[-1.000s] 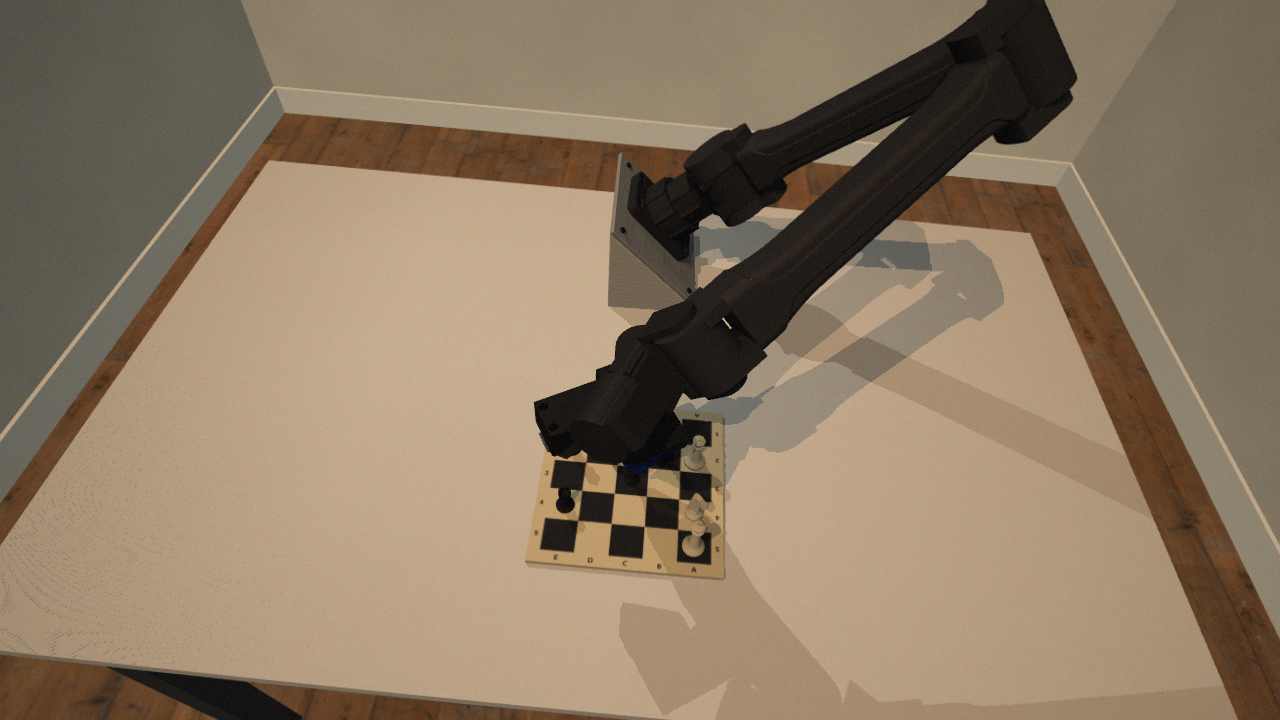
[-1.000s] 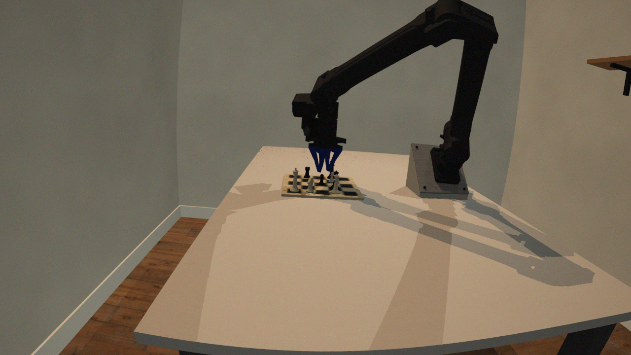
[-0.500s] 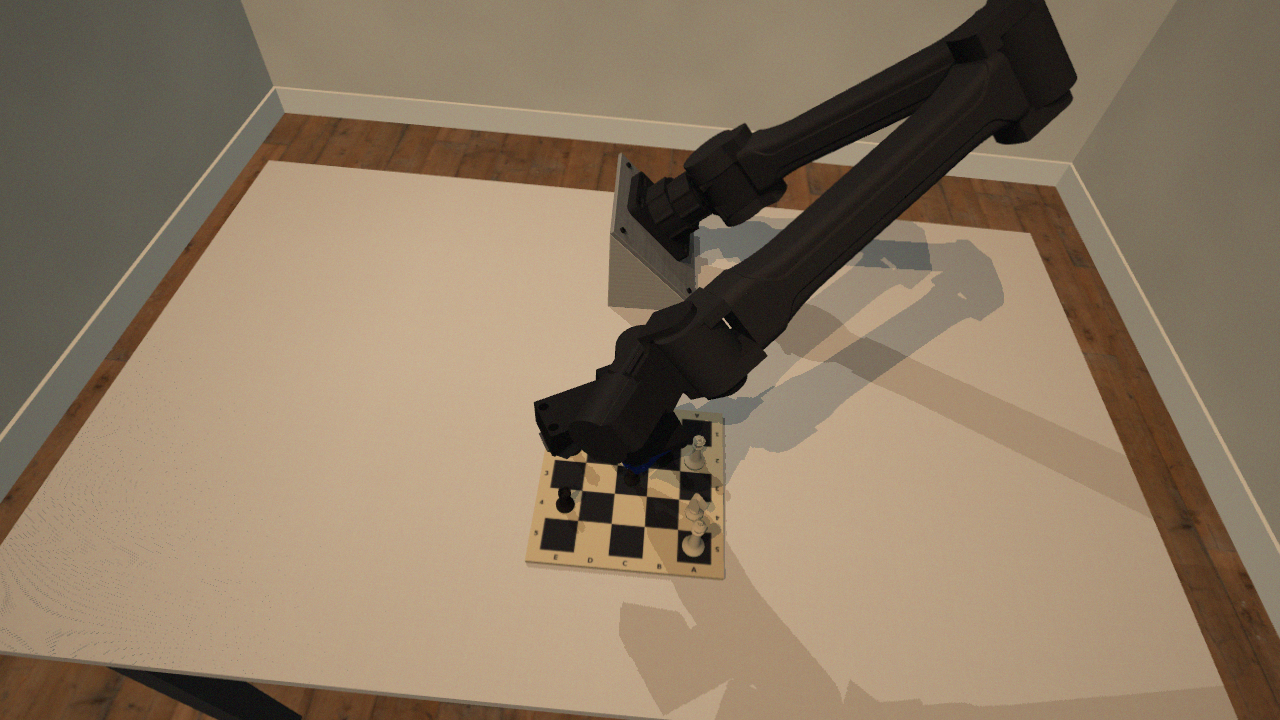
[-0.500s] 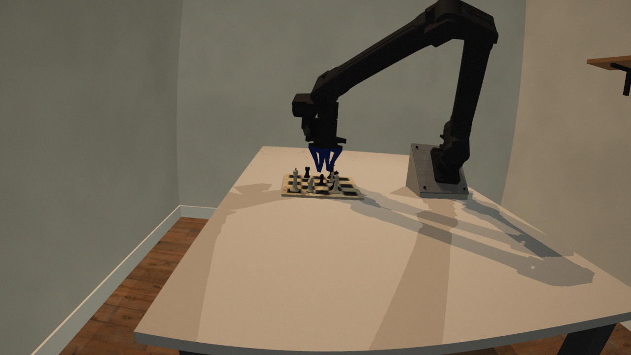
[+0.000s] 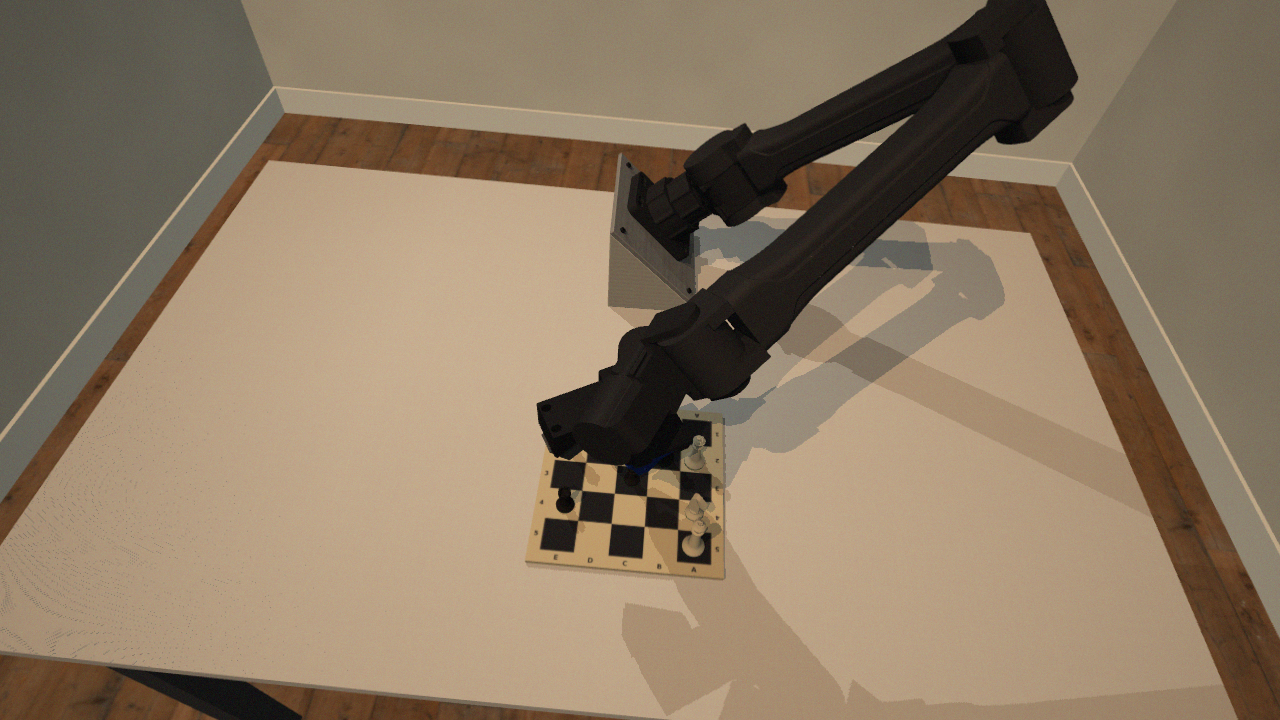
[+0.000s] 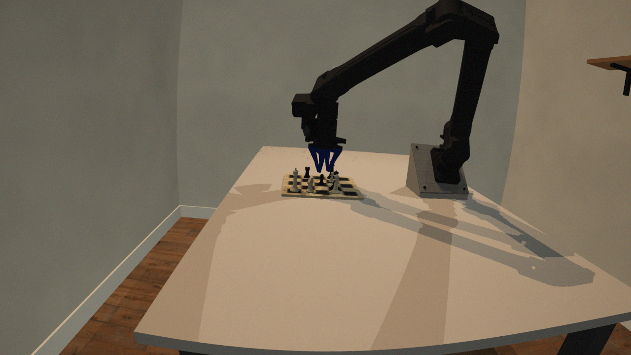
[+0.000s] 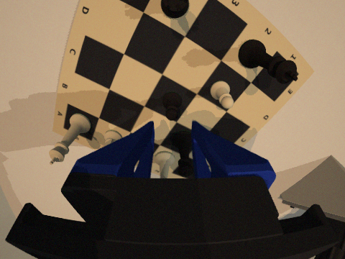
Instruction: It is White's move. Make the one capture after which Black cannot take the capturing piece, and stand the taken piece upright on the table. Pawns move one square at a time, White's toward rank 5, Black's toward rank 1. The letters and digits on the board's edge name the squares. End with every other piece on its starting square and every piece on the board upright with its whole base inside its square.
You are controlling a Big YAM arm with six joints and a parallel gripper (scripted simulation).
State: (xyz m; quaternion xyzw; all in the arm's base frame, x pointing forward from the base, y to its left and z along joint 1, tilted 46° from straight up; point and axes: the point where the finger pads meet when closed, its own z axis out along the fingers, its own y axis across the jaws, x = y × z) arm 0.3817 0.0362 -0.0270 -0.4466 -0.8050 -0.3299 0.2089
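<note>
Blue fingers of my claw (image 6: 325,169) hang above the chessboard (image 5: 546,552), partly open w/ nothing gripped. Between them in wrist view, a black pawn (image 7: 184,155) and white piece (image 7: 163,162) stand below. Board sits on the table (image 5: 313,358).
</note>
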